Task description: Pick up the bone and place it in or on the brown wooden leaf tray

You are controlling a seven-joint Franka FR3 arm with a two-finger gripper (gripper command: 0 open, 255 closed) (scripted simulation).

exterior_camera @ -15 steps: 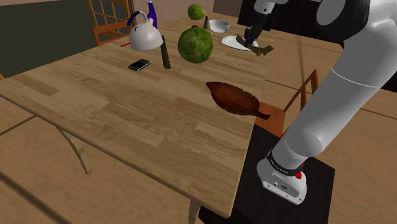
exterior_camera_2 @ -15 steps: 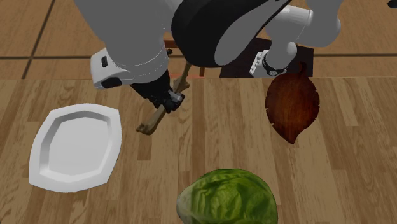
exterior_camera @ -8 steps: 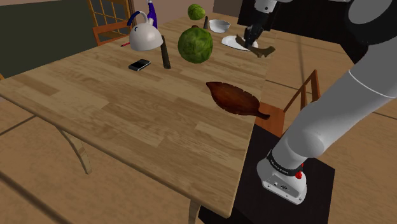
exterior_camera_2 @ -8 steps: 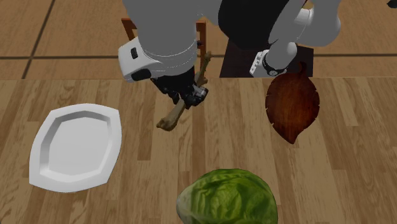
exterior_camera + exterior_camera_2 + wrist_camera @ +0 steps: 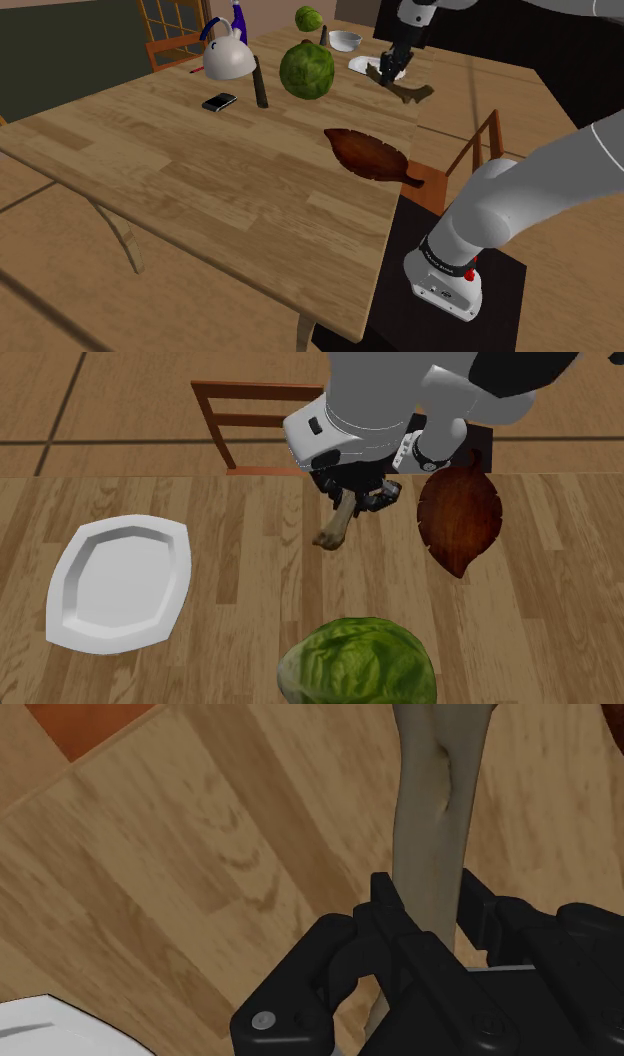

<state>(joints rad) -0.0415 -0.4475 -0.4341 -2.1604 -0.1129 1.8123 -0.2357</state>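
A tan bone (image 5: 432,824) is clasped between my black fingers, and my gripper (image 5: 428,909) is shut on it. In the second exterior view the bone (image 5: 336,529) hangs tilted above the table from the gripper (image 5: 358,499), a short way to the left of the brown leaf tray (image 5: 458,517). From the shoulder camera the gripper (image 5: 391,68) holds the bone (image 5: 408,92) over the far right part of the table, beyond the leaf tray (image 5: 368,153), which lies near the table's right edge.
A white plate (image 5: 118,584) lies left of the bone, and a green cabbage (image 5: 356,662) sits in front. The shoulder view has a kettle (image 5: 227,56), phone (image 5: 219,101), dark upright block (image 5: 261,82), bowl (image 5: 345,40) and wooden chairs (image 5: 467,158) around the table.
The arm has carried the bone toward the second exterior view's right, away from the white plate and closer to the leaf tray. The grip on the bone has held.
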